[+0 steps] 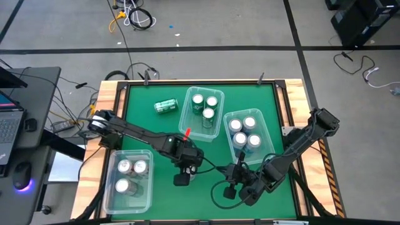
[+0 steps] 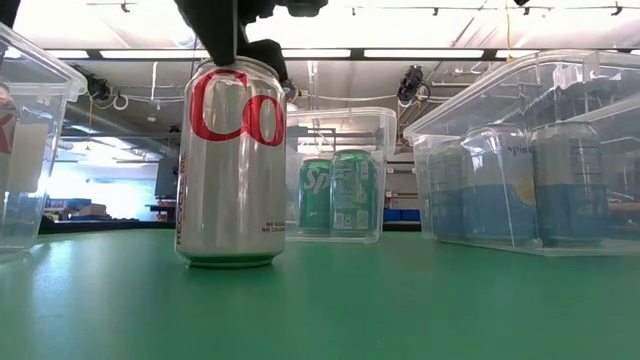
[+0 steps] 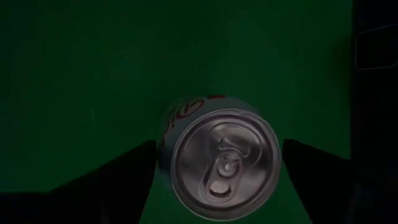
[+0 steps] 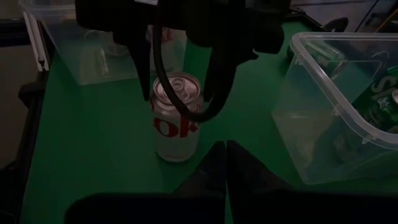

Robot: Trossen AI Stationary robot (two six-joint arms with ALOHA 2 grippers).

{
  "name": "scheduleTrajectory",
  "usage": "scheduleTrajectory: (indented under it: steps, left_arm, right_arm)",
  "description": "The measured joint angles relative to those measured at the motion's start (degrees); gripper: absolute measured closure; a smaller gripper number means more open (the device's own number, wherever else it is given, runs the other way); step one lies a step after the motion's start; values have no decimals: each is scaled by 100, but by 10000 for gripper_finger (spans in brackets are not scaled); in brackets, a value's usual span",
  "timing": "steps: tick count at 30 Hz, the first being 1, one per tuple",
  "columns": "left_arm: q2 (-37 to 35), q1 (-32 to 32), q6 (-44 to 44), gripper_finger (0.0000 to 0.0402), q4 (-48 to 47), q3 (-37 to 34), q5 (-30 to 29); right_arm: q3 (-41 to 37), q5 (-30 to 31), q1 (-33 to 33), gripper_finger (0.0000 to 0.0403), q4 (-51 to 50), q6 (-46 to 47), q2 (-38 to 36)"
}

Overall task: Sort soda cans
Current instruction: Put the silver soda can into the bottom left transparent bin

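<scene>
Hovering open left gripper (image 4: pixel 180 68) astride upright silver-white cola can (image 4: pixel 176 117) near desk's front edge, untouched; right gripper (image 1: pixel 240 181) idling shut. Rigid, slick, probably dentable: pinching mid-body.

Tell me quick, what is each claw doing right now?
Left claw: open, fingers either side of the upright silver-white soda can with red lettering, not gripping it.
Right claw: shut, holding nothing.
</scene>
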Motion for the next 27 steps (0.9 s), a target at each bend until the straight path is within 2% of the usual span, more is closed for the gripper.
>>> scheduleTrajectory:
  steps: [14,18,21,27]
  left_arm:
    - [-13,1,-11,52,664,-520,111]
    - [-13,2,-33,76,752,-524,24]
    - [5,2,-57,107,689,-416,-12]
    - [19,4,160,111,-165,198,-125]
  right_arm:
    - [-272,-2,-37,403,39,280,0]
    - [-295,-2,-37,403,65,301,0]
    - [-296,-2,-42,403,107,257,0]
    - [-297,-2,-42,403,135,244,0]
